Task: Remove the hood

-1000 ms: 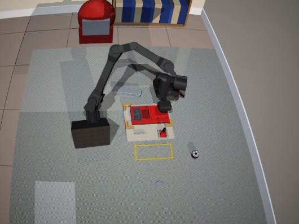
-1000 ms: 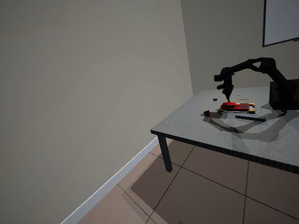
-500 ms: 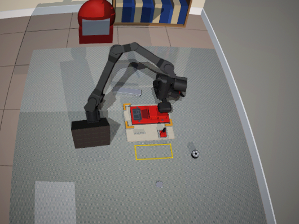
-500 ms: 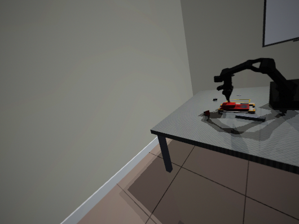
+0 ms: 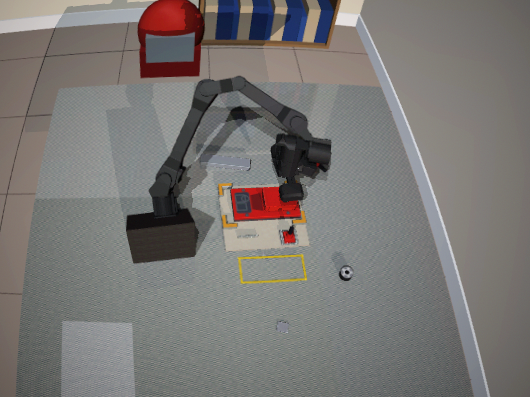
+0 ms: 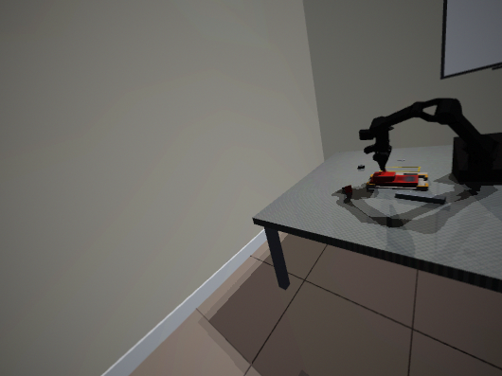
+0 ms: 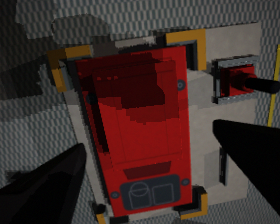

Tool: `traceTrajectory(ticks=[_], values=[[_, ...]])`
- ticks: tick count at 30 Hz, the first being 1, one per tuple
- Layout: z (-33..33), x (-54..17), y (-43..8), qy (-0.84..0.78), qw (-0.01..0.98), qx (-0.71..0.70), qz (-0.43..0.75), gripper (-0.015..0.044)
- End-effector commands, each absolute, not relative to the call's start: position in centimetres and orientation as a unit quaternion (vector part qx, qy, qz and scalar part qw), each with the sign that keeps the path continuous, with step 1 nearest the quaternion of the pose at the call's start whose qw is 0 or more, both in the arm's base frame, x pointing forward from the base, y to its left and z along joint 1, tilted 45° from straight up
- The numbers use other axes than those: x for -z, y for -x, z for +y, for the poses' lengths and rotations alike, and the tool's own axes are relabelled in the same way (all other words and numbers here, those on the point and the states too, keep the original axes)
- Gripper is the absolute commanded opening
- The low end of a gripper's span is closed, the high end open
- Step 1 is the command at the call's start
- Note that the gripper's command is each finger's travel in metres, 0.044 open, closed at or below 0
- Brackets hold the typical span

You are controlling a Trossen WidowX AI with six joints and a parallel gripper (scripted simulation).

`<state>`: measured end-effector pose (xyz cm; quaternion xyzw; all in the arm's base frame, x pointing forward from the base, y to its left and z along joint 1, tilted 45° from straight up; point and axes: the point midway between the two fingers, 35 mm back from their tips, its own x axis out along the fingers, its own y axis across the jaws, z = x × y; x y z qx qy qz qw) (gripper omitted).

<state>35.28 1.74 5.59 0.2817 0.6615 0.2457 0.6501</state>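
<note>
Probably light, stiff and slick, the hood (image 7: 135, 130) sits on the toy car (image 5: 262, 203) under the gripper (image 7: 150, 165), spread wide and empty, so pinching its 2 long side edges looks best.

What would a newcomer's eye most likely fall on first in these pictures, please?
Probably the bright red toy car, framed by orange corner brackets on a pale board mid-table, with the open gripper poised right above its hood end and holding nothing. Next, the yellow-outlined marked area just in front of the board, and the big red dome-shaped object on the floor beyond the table.
</note>
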Motion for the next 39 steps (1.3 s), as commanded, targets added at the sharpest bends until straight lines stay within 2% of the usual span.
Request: traceTrajectory(ticks=[1,39], values=[[2.2,-5.3,-35.2,-0.285,0.647,-0.247,0.663,0.0440],[4.0,-3.5,-35.1,-0.285,0.647,-0.247,0.663,0.0440]])
